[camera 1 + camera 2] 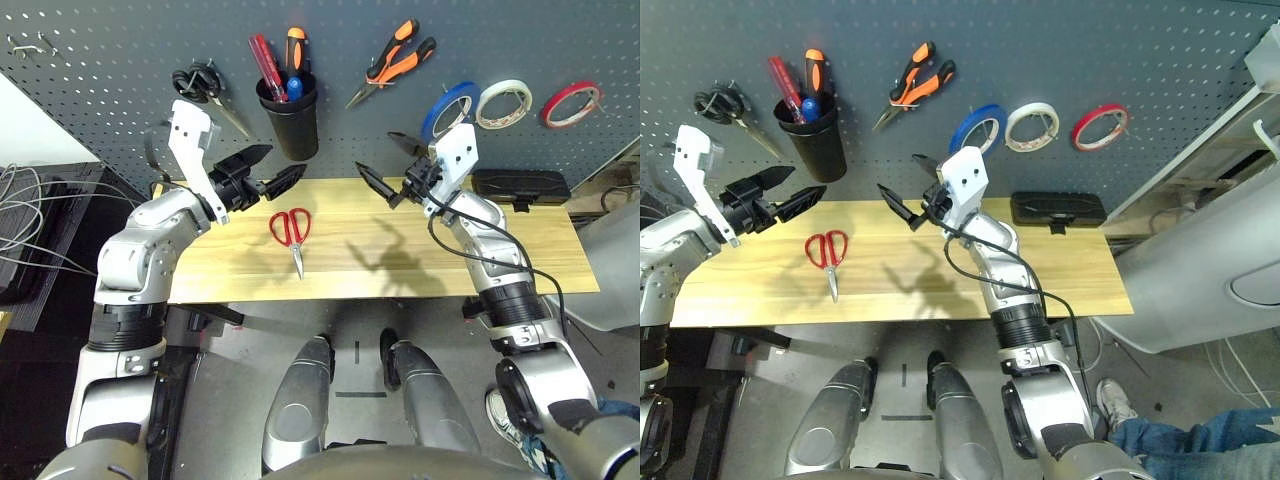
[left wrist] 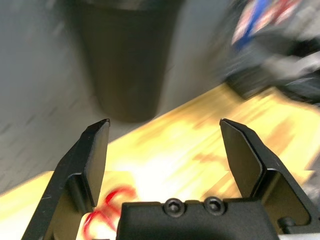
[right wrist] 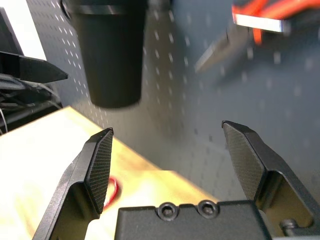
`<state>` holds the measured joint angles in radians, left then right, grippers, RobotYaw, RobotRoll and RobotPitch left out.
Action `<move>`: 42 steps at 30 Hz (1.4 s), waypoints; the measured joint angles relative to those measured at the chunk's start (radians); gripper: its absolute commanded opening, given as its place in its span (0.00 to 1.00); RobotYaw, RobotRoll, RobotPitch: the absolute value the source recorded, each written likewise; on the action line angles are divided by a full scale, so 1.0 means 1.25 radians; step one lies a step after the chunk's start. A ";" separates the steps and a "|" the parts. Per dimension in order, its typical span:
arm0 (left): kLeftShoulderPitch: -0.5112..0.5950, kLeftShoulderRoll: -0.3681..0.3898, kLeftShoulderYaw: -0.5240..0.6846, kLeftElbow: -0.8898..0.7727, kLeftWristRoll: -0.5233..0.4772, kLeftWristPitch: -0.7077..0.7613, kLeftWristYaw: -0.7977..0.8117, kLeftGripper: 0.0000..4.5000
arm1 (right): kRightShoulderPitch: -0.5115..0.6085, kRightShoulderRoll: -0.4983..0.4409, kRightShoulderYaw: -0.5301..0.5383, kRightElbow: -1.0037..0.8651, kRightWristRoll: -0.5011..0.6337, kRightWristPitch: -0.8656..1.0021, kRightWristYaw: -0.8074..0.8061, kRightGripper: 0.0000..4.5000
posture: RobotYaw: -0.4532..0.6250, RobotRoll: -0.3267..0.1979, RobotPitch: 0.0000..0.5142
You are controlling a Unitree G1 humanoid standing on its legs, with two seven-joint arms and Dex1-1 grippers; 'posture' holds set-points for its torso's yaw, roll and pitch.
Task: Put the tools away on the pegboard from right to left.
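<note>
A long, pale yellow wooden tabletop [image 1: 480, 262] with visible grain runs left to right just in front of the wall. On its left half lie red-handled scissors [image 1: 292, 235], flat on the wood, handles toward the far edge and blades pointing to the near edge. At the far right edge rests a flat black rectangular case [image 1: 520, 186].

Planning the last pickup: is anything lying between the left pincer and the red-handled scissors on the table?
Nothing visible does. The red-handled scissors lie alone on bare wood of the table, and the open left pincer hangs well above and behind them, empty.
</note>
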<state>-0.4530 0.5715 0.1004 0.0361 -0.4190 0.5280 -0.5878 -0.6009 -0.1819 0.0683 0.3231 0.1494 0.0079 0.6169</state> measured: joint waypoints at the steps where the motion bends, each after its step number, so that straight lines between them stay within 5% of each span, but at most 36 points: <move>1: 0.005 0.000 -0.004 0.017 0.018 -0.001 0.009 1.00 | 0.004 0.000 0.001 0.003 -0.003 0.017 -0.004 1.00 | 0.54 0.62 0.50; 13: 0.024 -0.067 -0.008 0.180 0.153 -0.024 0.153 1.00 | 0.036 0.021 0.004 0.020 -0.009 0.149 -0.058 1.00 | 0.53 0.62 0.60; 23: -0.009 -0.128 -0.010 0.407 0.263 -0.157 0.279 1.00 | 0.066 0.066 0.039 0.009 -0.023 0.183 -0.101 1.00 | 0.49 0.62 0.70; 38: -0.135 -0.190 -0.007 0.678 0.311 -0.268 0.349 1.00 | 0.107 0.086 0.066 -0.071 -0.038 0.233 -0.132 1.00 | 0.45 0.62 0.78; 42: -0.149 -0.190 -0.005 0.714 0.313 -0.278 0.363 0.79 | 0.116 0.089 0.077 -0.093 -0.038 0.251 -0.133 1.00 | 0.44 0.62 0.79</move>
<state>-0.6397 0.3334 0.0941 0.9284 -0.0277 0.1804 -0.1337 -0.4558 -0.0713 0.1650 0.2073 0.1023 0.3220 0.4511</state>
